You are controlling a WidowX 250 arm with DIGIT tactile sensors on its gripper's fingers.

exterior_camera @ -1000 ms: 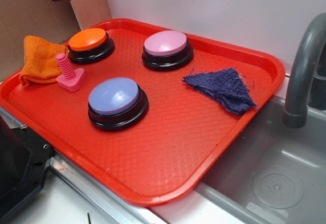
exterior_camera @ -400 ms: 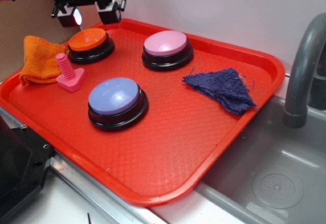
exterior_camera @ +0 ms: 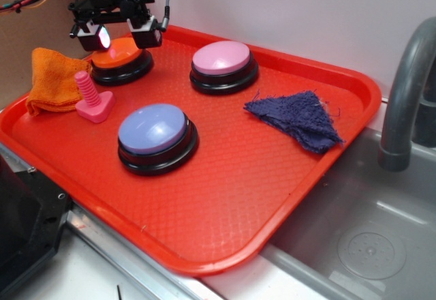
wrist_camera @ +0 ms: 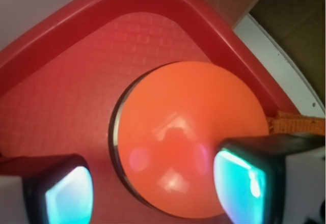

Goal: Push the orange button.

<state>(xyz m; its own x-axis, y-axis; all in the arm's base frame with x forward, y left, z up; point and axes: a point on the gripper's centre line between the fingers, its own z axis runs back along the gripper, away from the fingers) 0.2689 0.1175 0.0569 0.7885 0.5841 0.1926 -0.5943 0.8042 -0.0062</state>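
Hovering over the orange button [exterior_camera: 117, 56] at the tray's [exterior_camera: 225, 245] far left corner, the gripper [exterior_camera: 120, 36] has its fingers [wrist_camera: 252, 175] spread apart and empty, one to each side of the dome; whether they touch it cannot be told. Beside the button lie an orange cloth [exterior_camera: 53, 78] and a pink bolt [exterior_camera: 92, 99], with a pink button [exterior_camera: 222, 65], a blue button [exterior_camera: 155, 136] and a blue cloth [exterior_camera: 298, 117] elsewhere on the tray. A grey faucet [exterior_camera: 409, 88] stands over the sink [exterior_camera: 368, 245] at right.
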